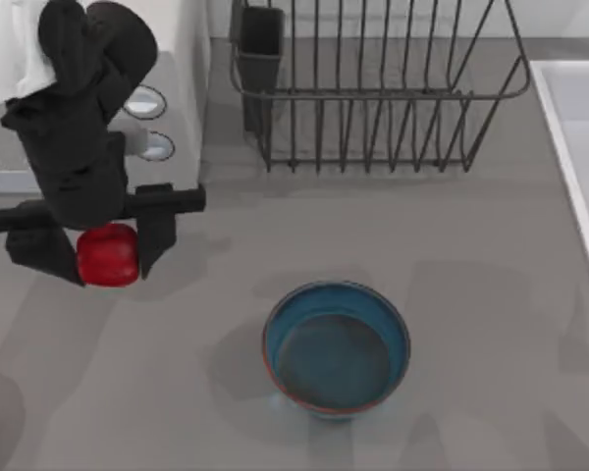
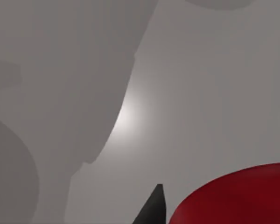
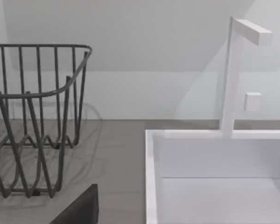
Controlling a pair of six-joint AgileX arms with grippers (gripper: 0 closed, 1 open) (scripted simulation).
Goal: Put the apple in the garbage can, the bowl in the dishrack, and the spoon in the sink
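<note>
My left gripper [image 1: 103, 257] is shut on the red apple [image 1: 108, 255] at the table's left, in front of the microwave. The left wrist view has the apple [image 2: 238, 198] close up beside one dark fingertip [image 2: 155, 207], over bare grey tabletop. The teal-blue bowl [image 1: 336, 348] with its reddish-brown rim stands upright near the table's middle front, well right of the apple. The dark wire dishrack [image 1: 373, 88] sits at the back, and the pale sink [image 1: 581, 147] is at the right edge. The spoon and garbage can are out of view. A dark part of my right gripper [image 3: 81, 210] lies near the dishrack [image 3: 37, 121] and sink [image 3: 151, 177].
A white microwave [image 1: 182, 59] with two round knobs stands at the back left, right behind my left arm. A white faucet [image 3: 232, 79] rises at the sink's back rim. Open grey tabletop lies between the bowl and the dishrack.
</note>
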